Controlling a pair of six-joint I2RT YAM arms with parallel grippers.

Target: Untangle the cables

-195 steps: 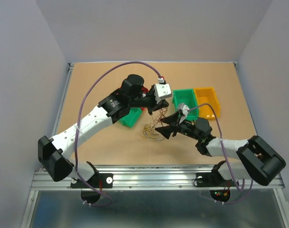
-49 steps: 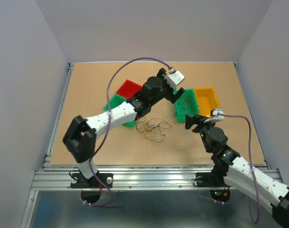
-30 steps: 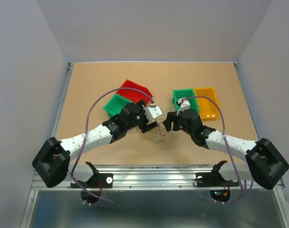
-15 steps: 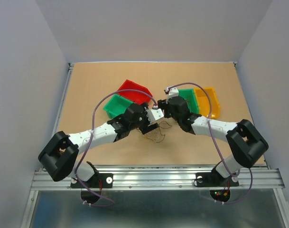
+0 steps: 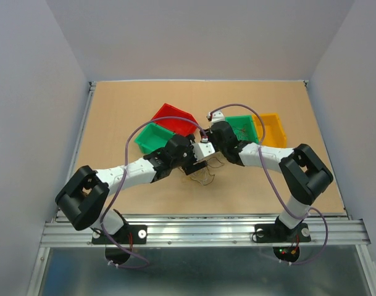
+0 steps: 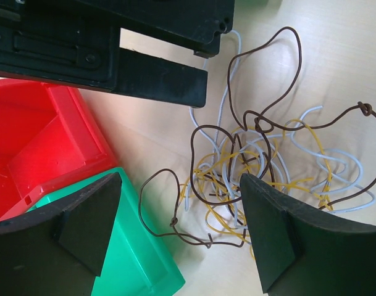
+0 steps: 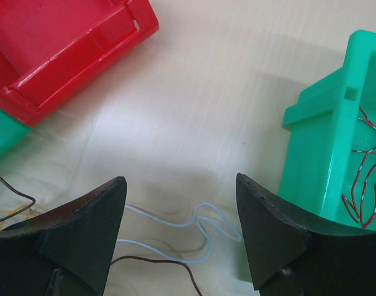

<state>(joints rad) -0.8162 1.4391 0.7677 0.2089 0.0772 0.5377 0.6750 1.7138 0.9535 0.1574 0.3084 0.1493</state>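
The cables [image 5: 203, 173] lie as a loose tangle of thin yellow, brown and whitish wires [image 6: 262, 172] on the table between the two arms. My left gripper [image 5: 199, 161] hovers over the tangle's left edge, open [image 6: 180, 182], with a brown loop [image 6: 160, 203] lying under the gap, not held. My right gripper [image 5: 213, 145] is just behind the tangle, open [image 7: 180, 182], over a whitish loop [image 7: 203, 227] and a brown strand [image 7: 163, 262]. The right gripper's black body [image 6: 144, 43] fills the top of the left wrist view.
A red bin [image 5: 175, 118] and a green bin [image 5: 150, 137] sit behind the left gripper, close to its left finger [image 6: 83, 222]. Another green bin [image 5: 243, 126], holding orange-red wire [image 7: 363, 185], and a yellow bin [image 5: 269, 129] stand right of the right gripper.
The right arm has swung left and forward, bringing its gripper in beside the left wrist above the tangle. The left gripper has come down and shifted slightly left. The tangle stays put.
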